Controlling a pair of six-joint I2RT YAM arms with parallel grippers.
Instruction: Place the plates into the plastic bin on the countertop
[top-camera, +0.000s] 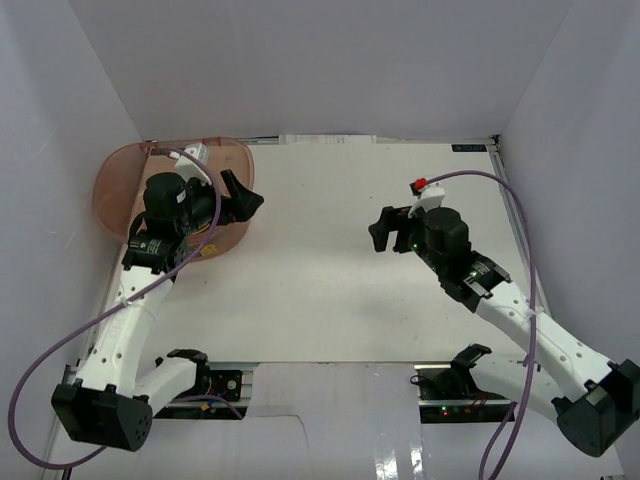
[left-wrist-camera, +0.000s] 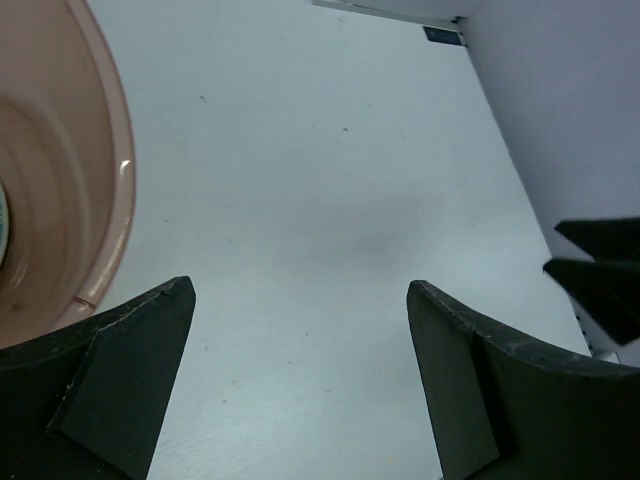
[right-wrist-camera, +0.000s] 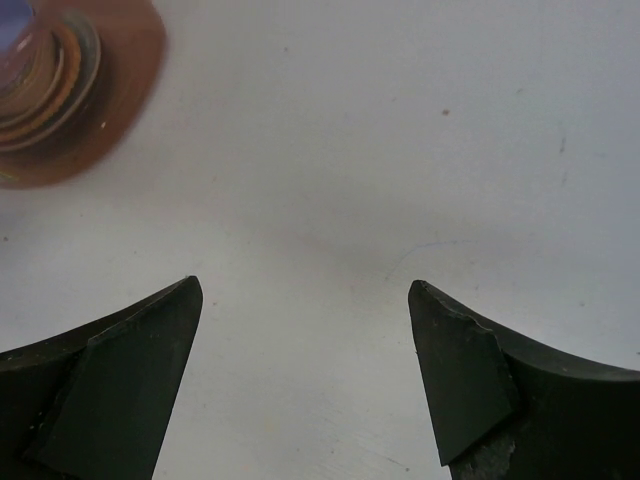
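The pinkish translucent plastic bin (top-camera: 112, 185) stands at the far left corner of the white countertop (top-camera: 320, 290). My left arm hangs over it and hides its inside in the top view. In the right wrist view the bin (right-wrist-camera: 125, 95) holds a blurred stack of plates (right-wrist-camera: 40, 75), orange and lavender tones showing. The left wrist view shows the bin's wall (left-wrist-camera: 60, 200) and a sliver of a plate (left-wrist-camera: 3, 220). My left gripper (top-camera: 242, 196) (left-wrist-camera: 300, 290) is open and empty at the bin's right rim. My right gripper (top-camera: 384, 228) (right-wrist-camera: 305, 285) is open and empty over bare countertop.
White walls enclose the countertop on the left, back and right. A grey rail (top-camera: 520, 230) runs along the right edge. My right gripper's fingertips (left-wrist-camera: 600, 265) show at the right of the left wrist view. No plates lie on the countertop in view.
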